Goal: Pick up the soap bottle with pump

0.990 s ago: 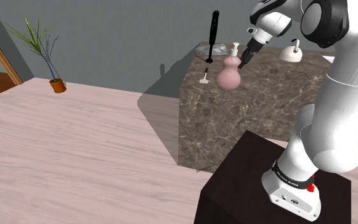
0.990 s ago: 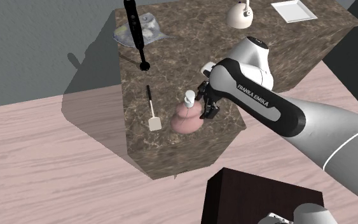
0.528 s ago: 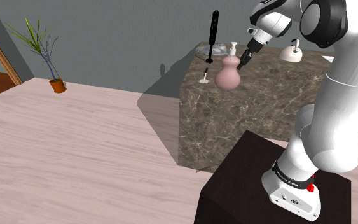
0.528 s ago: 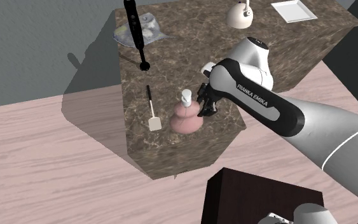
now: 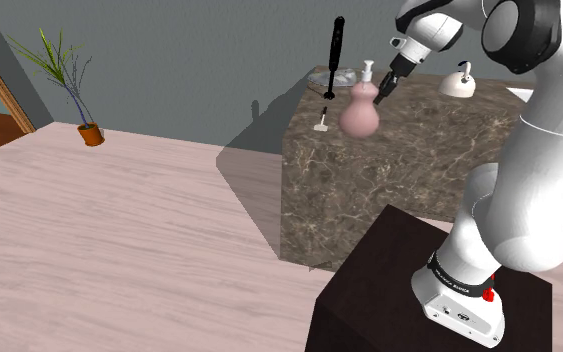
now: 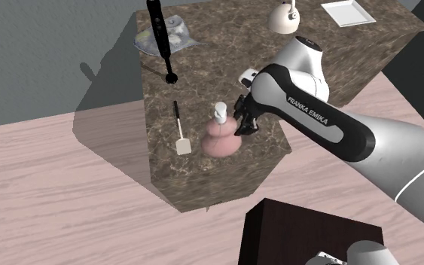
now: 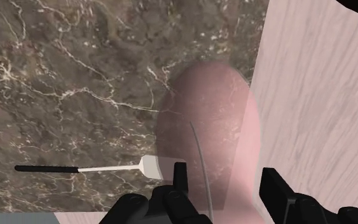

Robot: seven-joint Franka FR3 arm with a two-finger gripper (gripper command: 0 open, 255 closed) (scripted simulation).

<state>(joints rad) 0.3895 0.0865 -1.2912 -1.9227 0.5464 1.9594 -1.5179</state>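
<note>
Pink gourd-shaped soap bottle [image 5: 358, 118], white pump [image 5: 367, 69], clasped in black gripper [image 5: 378, 96], veined brown marble counter [image 5: 369, 190].

Tabletop layout, seen from the stand side

The soap bottle [image 6: 219, 139] is clasped between the fingers [image 7: 180, 184], near the tabletop [image 6: 225, 68] edge that faces the stand [image 6: 293, 233]. A spatula [image 6: 180, 129] lies just beside it toward the second exterior view's left, with an upright long-handled tool [image 6: 159, 34] behind that. A kettle [image 6: 284, 16] and a plate [image 6: 346, 12] sit along the far side.

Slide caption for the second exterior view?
Black gripper clasps the pink pump soap bottle near a dark marble counter edge, white spatula alongside.
</note>
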